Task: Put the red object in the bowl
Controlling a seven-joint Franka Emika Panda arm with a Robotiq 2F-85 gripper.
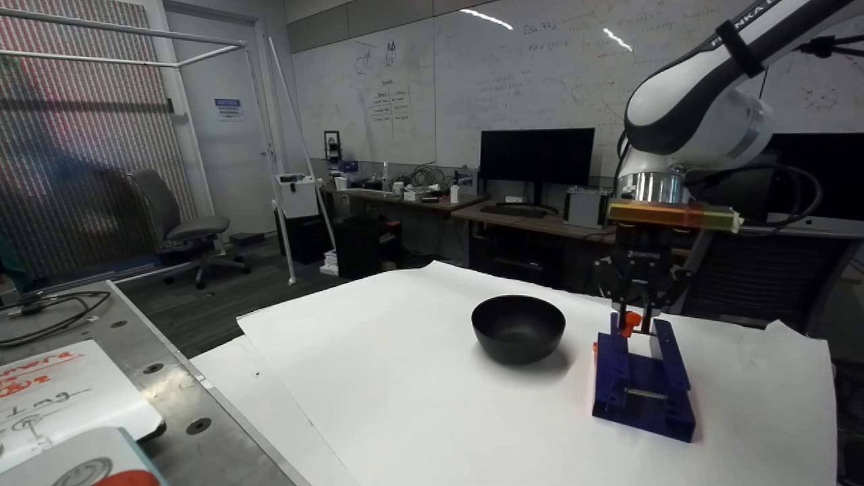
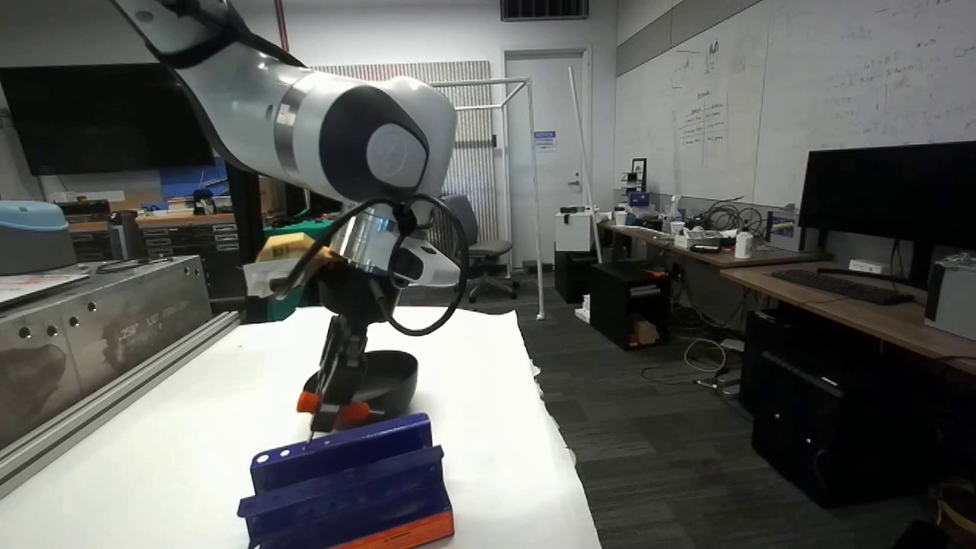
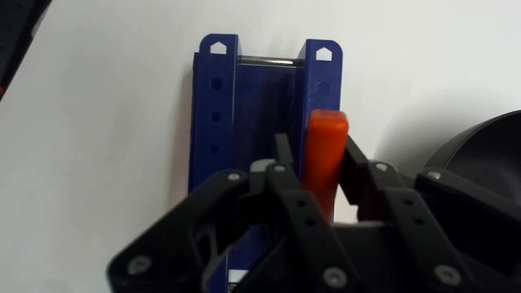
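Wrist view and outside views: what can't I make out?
Red block: lower end partly hidden by the jaws in the wrist view.
Bowl: cut off by that view's right edge, partly behind the jaws.
Blue stand: bottom cut off by the lower edge in an exterior view.
Whiteboard: most writing too small or faint in both exterior views.

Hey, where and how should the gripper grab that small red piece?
Probably pinch the red piece from above, on its two long sides near mid-length: it is a narrow bar, and in an exterior view both ends stick out past the fingers. That also likely avoids the raised rails of the blue block. The gripper straddles the piece that way; whether it is closed, I can't tell.
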